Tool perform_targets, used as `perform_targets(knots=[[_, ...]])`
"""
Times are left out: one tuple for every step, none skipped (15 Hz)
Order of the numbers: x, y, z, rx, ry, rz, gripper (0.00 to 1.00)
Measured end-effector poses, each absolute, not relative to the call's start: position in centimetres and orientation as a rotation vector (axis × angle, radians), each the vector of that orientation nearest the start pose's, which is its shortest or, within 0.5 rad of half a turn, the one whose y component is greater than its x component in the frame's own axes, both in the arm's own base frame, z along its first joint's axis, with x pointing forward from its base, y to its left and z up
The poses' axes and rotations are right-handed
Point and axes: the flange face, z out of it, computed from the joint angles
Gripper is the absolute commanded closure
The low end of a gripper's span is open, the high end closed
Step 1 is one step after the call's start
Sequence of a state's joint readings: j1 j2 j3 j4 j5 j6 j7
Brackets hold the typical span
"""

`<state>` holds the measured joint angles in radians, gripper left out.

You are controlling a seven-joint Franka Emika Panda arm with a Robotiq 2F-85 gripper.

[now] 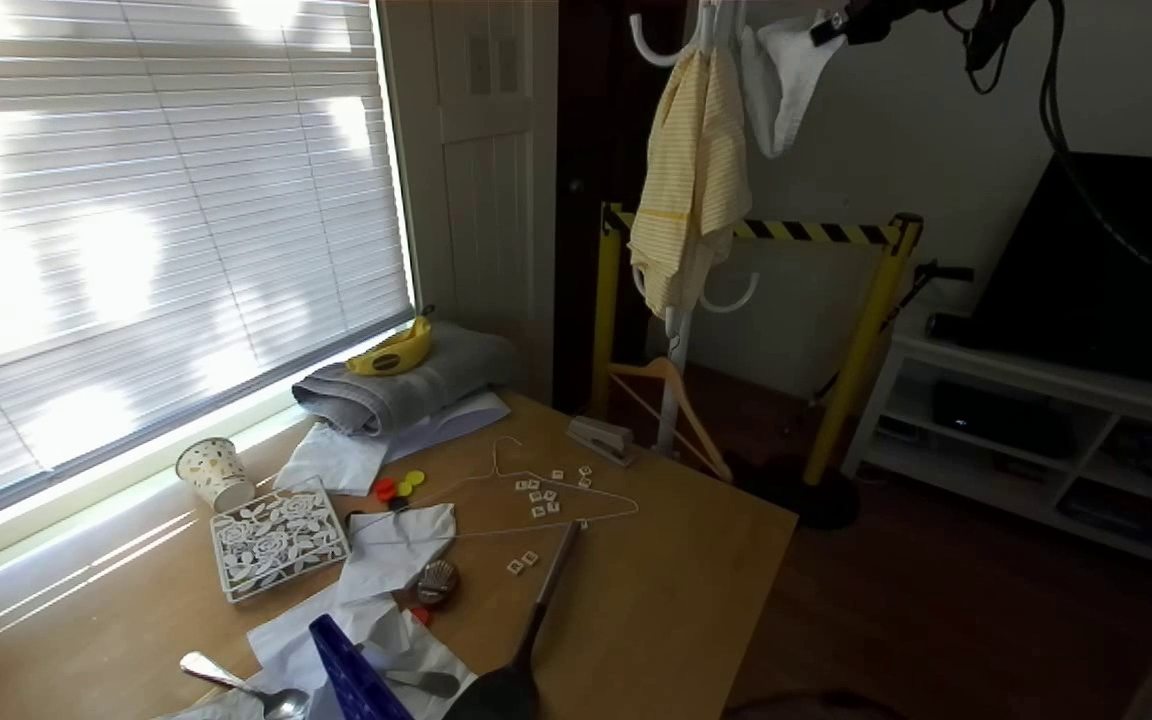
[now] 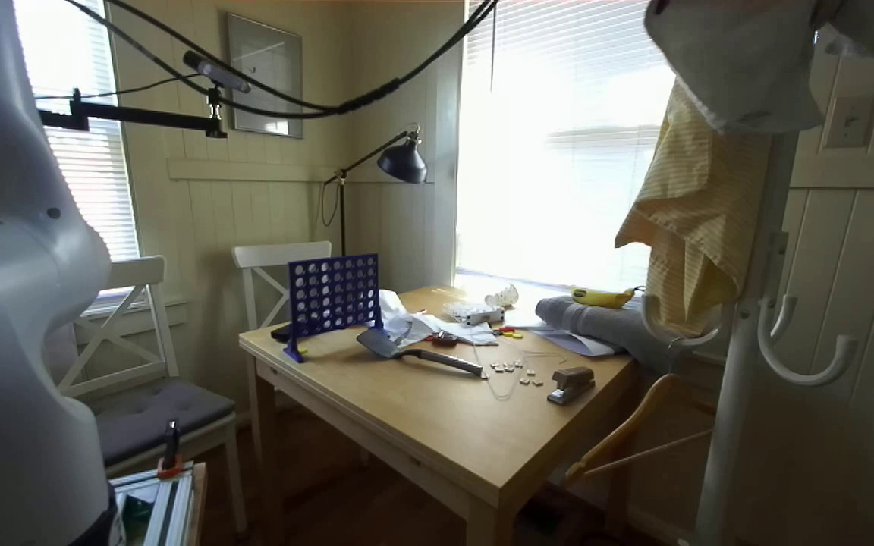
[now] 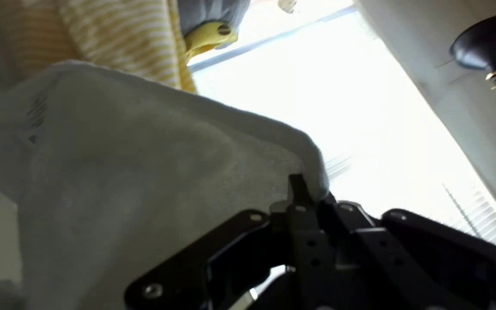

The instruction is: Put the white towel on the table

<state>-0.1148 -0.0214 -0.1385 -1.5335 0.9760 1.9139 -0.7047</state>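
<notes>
The white towel (image 1: 786, 80) hangs limp beside the top of the coat rack in an exterior view. It also shows at the top right of an exterior view (image 2: 740, 68) and fills the left of the wrist view (image 3: 153, 172). My gripper (image 1: 829, 30) is shut on an edge of the towel; its fingertips pinch the cloth in the wrist view (image 3: 310, 189). I cannot tell whether the towel touches the rack. The light brown table (image 1: 656, 600) stands lower, away from the towel; it shows in both exterior views (image 2: 422, 409).
The white coat rack (image 2: 733, 425) has curved hooks, a cream-yellow cloth (image 1: 691, 180) and a wooden hanger (image 1: 681, 390). The table bears a blue game frame (image 2: 334, 296), a spatula (image 2: 422, 353), a stapler (image 2: 571, 384), a grey cloth (image 1: 416, 375) and small tiles. A yellow barrier post (image 1: 861, 350) stands behind.
</notes>
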Motion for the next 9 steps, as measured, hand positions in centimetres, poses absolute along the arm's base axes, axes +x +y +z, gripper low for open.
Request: perform_targets(knots=[[56.1, -7.5, 72.4, -2.223, -0.383, -0.909, 0.99], [54.9, -6.3, 72.6, -2.202, -0.432, -0.851, 0.99], [53.6, -5.1, 72.8, -2.182, -0.476, -0.79, 0.99], [52.4, -4.0, 72.9, -2.161, -0.516, -0.728, 0.99], [51.1, -2.9, 73.0, -2.141, -0.554, -0.664, 0.99], [50.1, -2.0, 73.2, -2.123, -0.586, -0.6, 0.99], [49.1, -1.3, 73.2, -2.101, -0.611, -0.534, 0.95], [48.6, -1.0, 73.2, -2.084, -0.61, -0.478, 0.95], [48.3, -1.0, 73.1, -2.074, -0.604, -0.446, 0.95]])
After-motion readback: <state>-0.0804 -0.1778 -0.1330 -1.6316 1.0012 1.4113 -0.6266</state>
